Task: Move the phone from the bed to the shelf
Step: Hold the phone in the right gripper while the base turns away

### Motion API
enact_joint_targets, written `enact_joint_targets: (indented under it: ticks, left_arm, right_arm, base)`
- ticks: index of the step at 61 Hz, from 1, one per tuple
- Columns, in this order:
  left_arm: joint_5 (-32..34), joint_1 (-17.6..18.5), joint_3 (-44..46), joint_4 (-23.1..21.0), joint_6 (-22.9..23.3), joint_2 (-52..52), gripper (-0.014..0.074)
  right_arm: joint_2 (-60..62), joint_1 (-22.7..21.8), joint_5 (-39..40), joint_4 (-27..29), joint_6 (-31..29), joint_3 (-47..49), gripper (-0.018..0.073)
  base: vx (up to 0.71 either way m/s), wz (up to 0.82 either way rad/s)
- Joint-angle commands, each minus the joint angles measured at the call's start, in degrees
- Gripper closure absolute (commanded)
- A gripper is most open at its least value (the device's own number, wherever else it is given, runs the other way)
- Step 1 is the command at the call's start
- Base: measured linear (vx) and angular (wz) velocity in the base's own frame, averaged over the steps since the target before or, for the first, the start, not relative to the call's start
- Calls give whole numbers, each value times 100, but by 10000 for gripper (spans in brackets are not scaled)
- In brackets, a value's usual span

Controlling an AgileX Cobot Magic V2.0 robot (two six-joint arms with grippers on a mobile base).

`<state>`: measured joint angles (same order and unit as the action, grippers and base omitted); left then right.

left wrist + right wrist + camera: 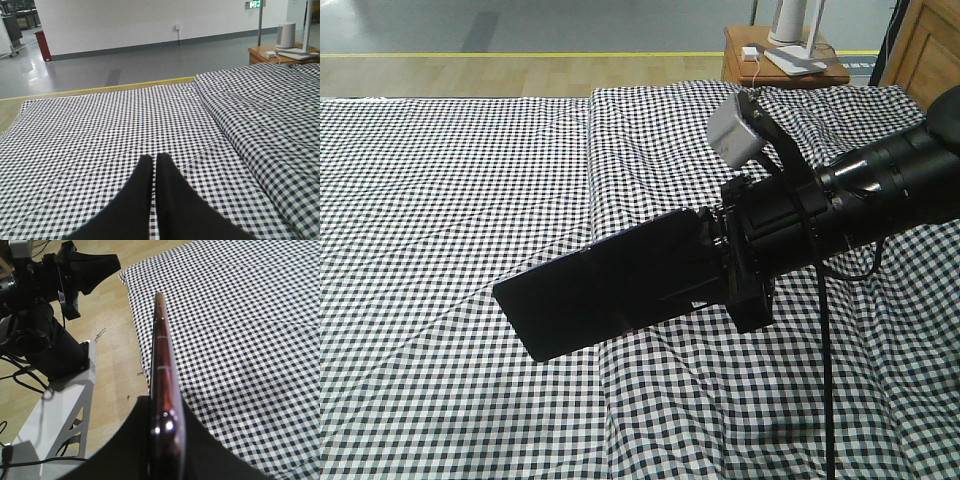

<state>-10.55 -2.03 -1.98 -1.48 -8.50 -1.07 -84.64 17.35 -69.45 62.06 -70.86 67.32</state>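
Holding the phone above the bed

The right gripper (712,262) is clamped on one short end of the phone (605,295). The phone hangs in the air over the bed (450,200), with its free end tilted slightly downward. Its broad face is a glossy black slab, and any lettering on it cannot be made out. Seen edge-on from the right wrist, its rim is pinkish metal crossed by thin lines. The left gripper (154,160) is above the checked cloth with its black fingers pressed together. A green sign (255,4) on the far wall is too small to read. A brown side table (785,62) stands beyond the bed.
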Motion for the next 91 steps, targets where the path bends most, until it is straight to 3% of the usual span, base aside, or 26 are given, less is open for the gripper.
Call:
enact_joint_targets:
  ticks: [1, 40, 91]
  left_arm:
    - [410, -21, 132, -52, 33, -35, 595]
    - [410, -21, 132, -52, 33, -35, 595]
    - [410, -21, 132, -52, 33, -35, 595]
  right_arm:
    - [216, -24, -427, 522, -9, 147, 561]
    - [216, -24, -427, 522, -15, 147, 561]
    - [216, -24, -427, 522, -15, 147, 561]
  base:
    - [-1, 2]
    - [-5, 19]
    - [-14, 56]
